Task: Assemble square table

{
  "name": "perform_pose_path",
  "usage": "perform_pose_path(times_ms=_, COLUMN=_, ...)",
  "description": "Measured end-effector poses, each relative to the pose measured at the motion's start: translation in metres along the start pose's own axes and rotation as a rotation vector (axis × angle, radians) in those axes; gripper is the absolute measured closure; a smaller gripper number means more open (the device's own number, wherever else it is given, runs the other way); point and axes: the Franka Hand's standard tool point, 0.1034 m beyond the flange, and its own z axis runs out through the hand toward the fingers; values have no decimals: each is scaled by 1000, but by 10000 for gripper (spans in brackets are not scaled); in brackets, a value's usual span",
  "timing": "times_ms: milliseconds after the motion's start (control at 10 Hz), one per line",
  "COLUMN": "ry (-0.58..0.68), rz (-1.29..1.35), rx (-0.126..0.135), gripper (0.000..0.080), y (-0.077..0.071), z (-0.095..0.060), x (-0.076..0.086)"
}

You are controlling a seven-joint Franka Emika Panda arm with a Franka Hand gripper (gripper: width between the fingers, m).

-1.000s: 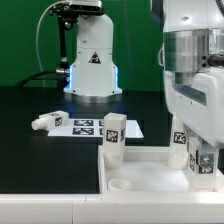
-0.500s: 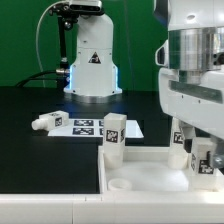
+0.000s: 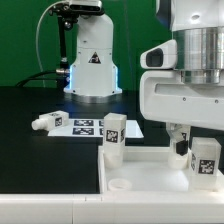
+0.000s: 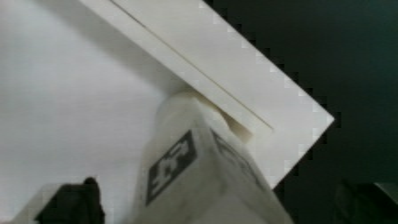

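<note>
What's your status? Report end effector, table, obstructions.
End effector open over standing leg, not gripping. Panel carries that leg and two others upright at corners; fourth leg lies by marker board. Nothing in the way.

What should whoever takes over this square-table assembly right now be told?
Tool: open, fingers either side of the corner leg at the exterior view's right, not gripping it.
Panel: flat on the table.
Done: that leg and two others stand upright at panel corners; how firmly they are seated cannot be told.
Left: the fourth leg lies loose on the table beside the marker board.
</note>
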Motion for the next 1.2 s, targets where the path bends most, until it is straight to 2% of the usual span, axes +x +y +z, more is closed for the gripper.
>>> perform_pose_path(times_ms=100, ry=14, rz=-286, rx=-36, gripper=150, y=-1, z=-2, x=2)
perform_pose_path(times_ms=200, ry=21, rz=-413, rx=-40, gripper=150, y=-2, z=-4, x=4)
perform_pose_path(times_ms=300, ry=20, rz=-410, rx=-41, gripper=152, y=-2, z=-3, x=4)
perform_pose_path(times_ms=400, ry=21, rz=-359, rx=-40, gripper=264, y=-2, z=-3, x=4)
perform_pose_path(times_ms=500, ry=21, rz=-357, rx=-40, gripper=264, y=-2, z=-3, x=4)
perform_pose_path(times_ms=700, ry=21, rz=-191, rx=-41, gripper=512, y=0, z=-3, x=5)
perform_pose_path(times_ms=1000, ry=24, rz=6, rx=-40, gripper=512, y=2, z=-2, x=6)
perform_pose_path(times_ms=1200, ry=26, rz=421, rx=-12, gripper=512, y=8, z=-2, x=8)
